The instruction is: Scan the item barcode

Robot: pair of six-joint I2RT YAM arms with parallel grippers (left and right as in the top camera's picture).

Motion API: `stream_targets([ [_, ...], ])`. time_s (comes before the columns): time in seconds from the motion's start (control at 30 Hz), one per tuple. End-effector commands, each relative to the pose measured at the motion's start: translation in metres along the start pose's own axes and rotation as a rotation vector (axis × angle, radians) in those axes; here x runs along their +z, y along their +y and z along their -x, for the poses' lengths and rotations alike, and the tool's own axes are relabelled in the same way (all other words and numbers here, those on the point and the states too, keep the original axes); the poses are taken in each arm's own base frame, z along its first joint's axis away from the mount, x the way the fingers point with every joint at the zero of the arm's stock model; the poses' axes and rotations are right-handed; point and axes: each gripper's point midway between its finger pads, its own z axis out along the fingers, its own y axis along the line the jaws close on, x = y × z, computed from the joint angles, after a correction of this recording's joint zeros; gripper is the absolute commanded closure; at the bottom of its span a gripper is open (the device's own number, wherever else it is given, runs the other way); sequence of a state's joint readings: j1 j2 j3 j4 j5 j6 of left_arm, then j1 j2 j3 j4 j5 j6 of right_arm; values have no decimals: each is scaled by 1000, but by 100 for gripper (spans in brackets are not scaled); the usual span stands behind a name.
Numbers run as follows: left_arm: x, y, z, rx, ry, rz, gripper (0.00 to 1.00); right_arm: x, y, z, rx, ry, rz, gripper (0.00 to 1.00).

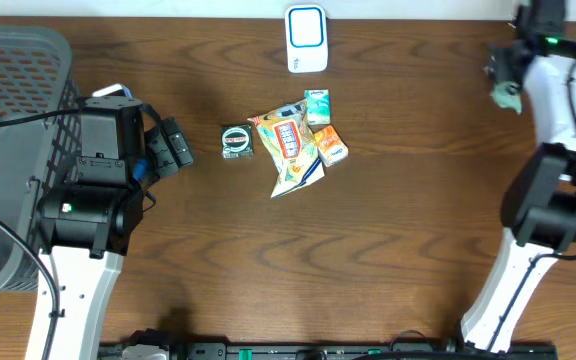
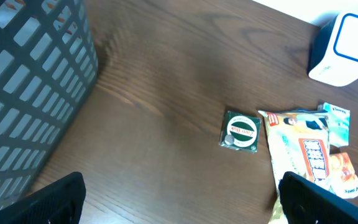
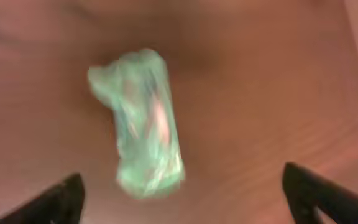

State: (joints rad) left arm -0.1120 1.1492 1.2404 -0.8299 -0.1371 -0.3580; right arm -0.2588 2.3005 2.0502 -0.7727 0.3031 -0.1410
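Our right tool (image 3: 180, 174) stands wide, holding nothing — the green packet (image 3: 143, 124) lies just ahead of it, long axis running away from the tool, scanner (image 1: 306, 38) well to its left — our left tool (image 2: 182, 180), also wide, is far off.

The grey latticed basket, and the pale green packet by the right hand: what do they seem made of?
The grey latticed basket looks like matt moulded plastic: even rigid grid. The pale green packet seems thin glossy film: crinkled, shiny, though blurred.
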Motion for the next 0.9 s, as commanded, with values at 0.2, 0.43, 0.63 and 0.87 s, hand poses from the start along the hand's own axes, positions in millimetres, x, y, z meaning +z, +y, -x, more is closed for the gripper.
stream_targets([
  [0.2,-2,2,2,9,-9,6,2,-6,29,-25,49,78,346,1],
  [0.43,-2,2,2,9,-9,6,3,-49,118,-3,30,-2,723,2],
  [0.63,-2,2,2,9,-9,6,2,-68,170,-4,-75,-7,737,21],
  [0.87,-2,2,2,9,-9,6,2,-45,165,10,-128,-89,465,70],
])
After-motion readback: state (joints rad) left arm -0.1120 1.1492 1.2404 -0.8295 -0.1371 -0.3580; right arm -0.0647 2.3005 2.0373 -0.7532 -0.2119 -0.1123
